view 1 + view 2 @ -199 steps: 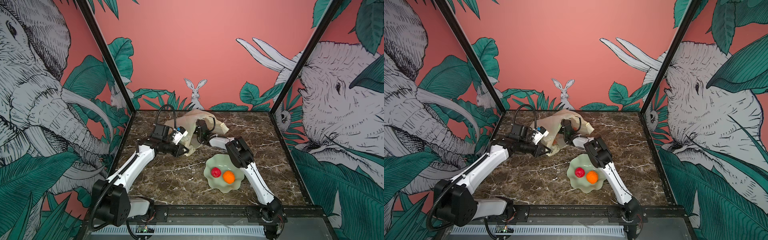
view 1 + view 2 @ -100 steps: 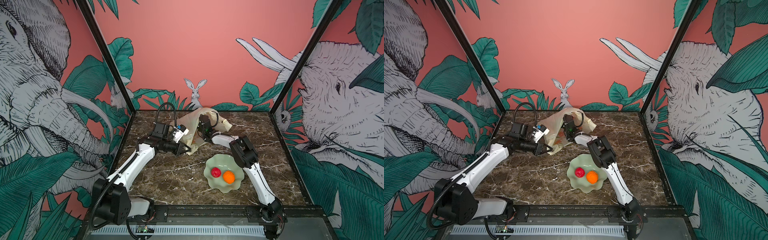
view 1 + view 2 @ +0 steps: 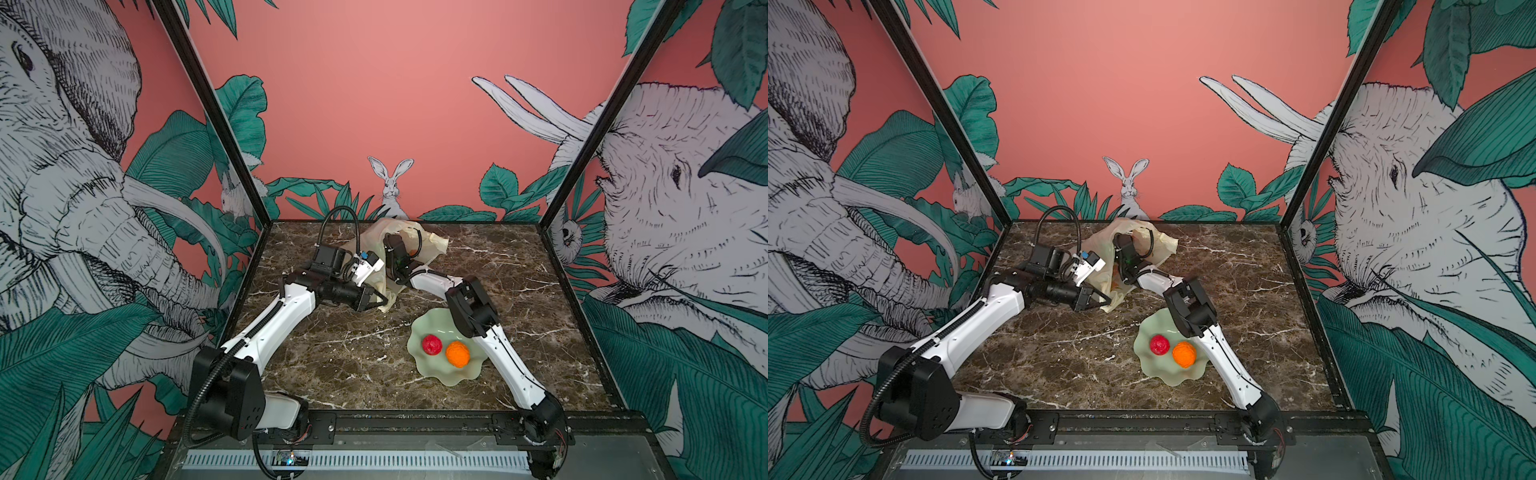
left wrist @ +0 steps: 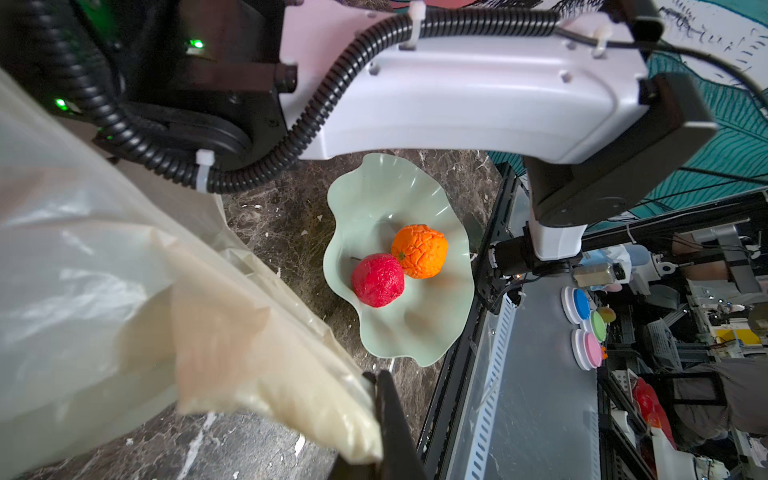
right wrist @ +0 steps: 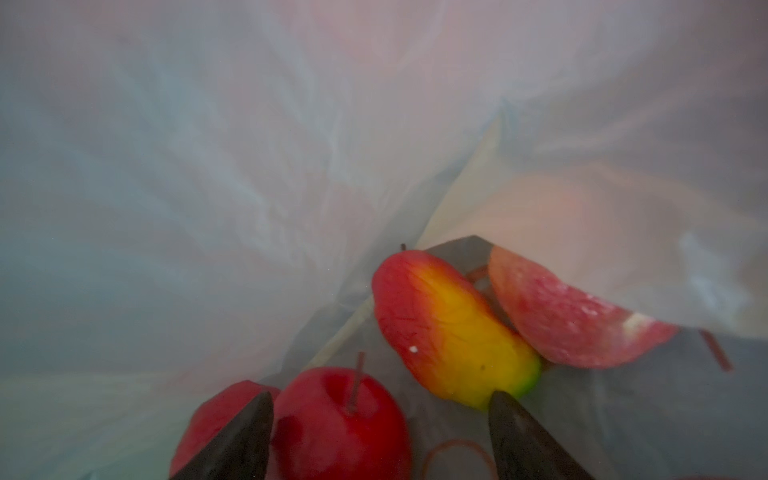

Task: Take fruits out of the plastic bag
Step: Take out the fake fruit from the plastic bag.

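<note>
One plastic bag [image 3: 434,246], mouth toward front

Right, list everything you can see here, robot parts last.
plastic bag: one, translucent cream, back of table
fruits in bag: four visible, red, red-yellow, pink-red, red, before the right gripper
fruits in dish: two, red and orange, side by side
dish: one, pale green, near the right arm
table: one, dark marble, under all
left gripper: one, black, shut on the bag's edge
right gripper: one, black, open inside the bag
</note>
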You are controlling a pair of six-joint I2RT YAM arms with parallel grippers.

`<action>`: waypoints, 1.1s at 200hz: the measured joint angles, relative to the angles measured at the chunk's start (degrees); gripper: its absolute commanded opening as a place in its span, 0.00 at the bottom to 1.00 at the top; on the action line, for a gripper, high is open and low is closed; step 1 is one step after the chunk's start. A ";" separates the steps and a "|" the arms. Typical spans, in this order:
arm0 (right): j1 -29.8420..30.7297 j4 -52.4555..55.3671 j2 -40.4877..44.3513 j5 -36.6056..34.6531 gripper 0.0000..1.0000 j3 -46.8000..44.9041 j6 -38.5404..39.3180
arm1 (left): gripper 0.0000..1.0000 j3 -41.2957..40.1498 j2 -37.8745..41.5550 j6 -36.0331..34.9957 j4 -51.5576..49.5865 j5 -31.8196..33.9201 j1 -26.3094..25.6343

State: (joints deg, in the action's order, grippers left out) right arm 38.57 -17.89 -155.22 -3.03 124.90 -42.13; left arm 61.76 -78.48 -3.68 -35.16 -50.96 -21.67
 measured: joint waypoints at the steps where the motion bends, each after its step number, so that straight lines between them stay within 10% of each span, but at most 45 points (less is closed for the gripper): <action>1: 0.04 0.07 -0.15 -0.04 0.80 0.26 0.00 | 0.00 0.00 0.00 0.00 0.00 -0.02 0.00; 183: 1.99 -8.04 -4.42 11.15 0.86 4.81 2.10 | 0.00 -2.10 0.13 -3.19 -1.81 -0.44 -0.42; 220: 2.73 -2.86 -6.03 9.44 0.65 9.42 2.32 | 0.00 -2.10 1.46 -3.50 -1.92 0.59 -0.28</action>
State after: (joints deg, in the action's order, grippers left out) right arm 41.30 -20.75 -161.25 6.42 134.32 -39.81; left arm 59.66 -77.01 -7.18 -37.08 -50.37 -21.96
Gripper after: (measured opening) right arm 0.727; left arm 0.050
